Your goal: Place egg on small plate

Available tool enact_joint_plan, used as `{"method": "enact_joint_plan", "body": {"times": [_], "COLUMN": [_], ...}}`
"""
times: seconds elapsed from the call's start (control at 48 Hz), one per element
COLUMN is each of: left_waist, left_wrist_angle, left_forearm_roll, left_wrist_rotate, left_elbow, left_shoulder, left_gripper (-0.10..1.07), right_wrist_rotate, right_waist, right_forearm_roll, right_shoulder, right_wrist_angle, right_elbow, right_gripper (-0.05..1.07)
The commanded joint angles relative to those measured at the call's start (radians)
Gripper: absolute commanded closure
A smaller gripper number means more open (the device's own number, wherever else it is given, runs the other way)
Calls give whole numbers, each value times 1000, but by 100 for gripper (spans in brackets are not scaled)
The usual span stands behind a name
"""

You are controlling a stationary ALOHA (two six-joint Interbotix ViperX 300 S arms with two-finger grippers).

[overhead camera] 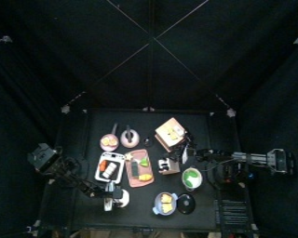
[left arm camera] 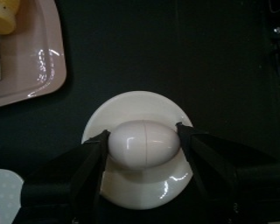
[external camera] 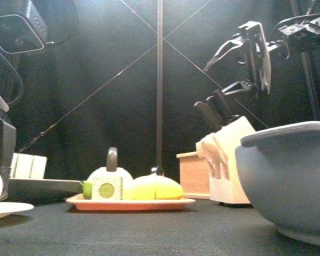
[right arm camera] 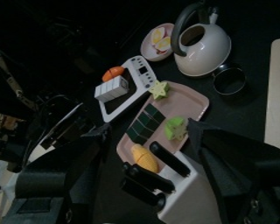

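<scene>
We had the egg pinched between the left tool's two jaws, one at each end of its length, hanging right over the small plate. From the wrist view we couldn't tell if it was already touching the plate or just above it.

Handling-wise, we reckoned the egg was light, hard and glossy, so pretty slippery. Being round, it'd probably roll once let go, and the plate looked nearly flat with hardly any rim to stop it. Grabbing it end to end like that seemed the right call; any higher or lower and it could squirt out. If it's a real shell, squeezing harder would be risky.

Just beside the plate sat a pink tray with food on it, close but not touching.

The counter was black, flat and crowded in the middle: trays, a light blue bowl with yellow stuff, a green dish, a kettle. Not much spare room around the plate.

Over on the right, the other tool was resting above the clutter. Its jaws looked apart, holding nothing. Black curtains all round.
</scene>
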Motion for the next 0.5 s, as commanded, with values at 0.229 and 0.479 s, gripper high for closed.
{"method": "enact_joint_plan", "body": {"times": [0.229, 0.479], "left_waist": [0, 0], "left_wrist_angle": [2, -14], "left_forearm_roll": [2, 5], "left_wrist_rotate": [0, 3], "left_elbow": [-14, -9], "left_shoulder": [-37, -94], "left_gripper": [-3, -3], "right_wrist_rotate": [0, 0], "right_waist": [-5, -3], "right_forearm_roll": [0, 0], "right_shoulder": [-6, -6], "right_wrist_angle": [-3, -3], "right_elbow": [-11, -11], "right_gripper": [4, 4]}}
